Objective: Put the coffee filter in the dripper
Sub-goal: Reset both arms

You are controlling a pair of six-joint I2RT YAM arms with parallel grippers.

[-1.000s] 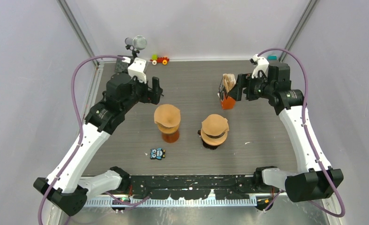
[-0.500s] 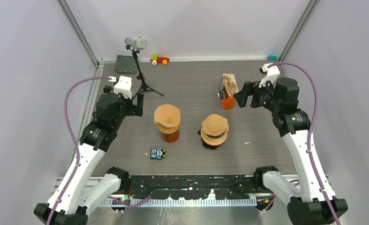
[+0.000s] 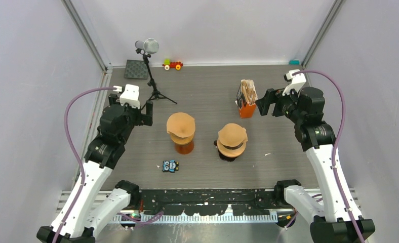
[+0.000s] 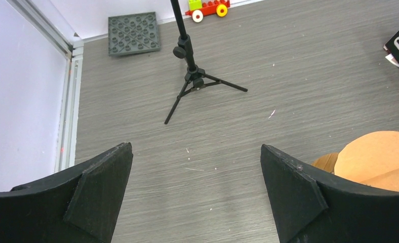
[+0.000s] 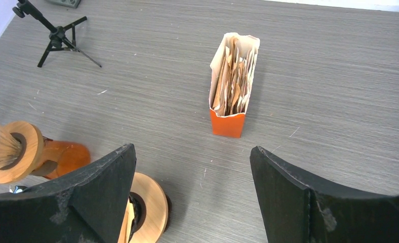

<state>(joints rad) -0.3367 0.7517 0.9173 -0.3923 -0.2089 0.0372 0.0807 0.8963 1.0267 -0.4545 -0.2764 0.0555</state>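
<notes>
A brown coffee filter (image 3: 181,124) sits on top of the dripper on an amber glass base (image 3: 184,147). Another filter (image 3: 232,135) sits in a second dripper with a wooden collar (image 5: 148,205) on a dark base. An orange box of paper filters (image 3: 245,99) stands upright at the back right. My left gripper (image 3: 147,114) hovers left of the amber dripper, open and empty (image 4: 195,152); the filter's edge (image 4: 380,159) shows by its right finger. Just right of the box my right gripper (image 3: 263,104) is open and empty (image 5: 192,151).
A small lamp on a tripod stand (image 3: 152,76) stands at the back left, next to a grey studded plate (image 3: 136,69). A toy car (image 3: 173,64) lies by the back wall. A small owl figure (image 3: 170,166) lies near the front edge.
The left arm has drawn back to the left, away from the amber dripper, and its jaws have spread a little wider. The right arm has shifted slightly right of the filter box.
</notes>
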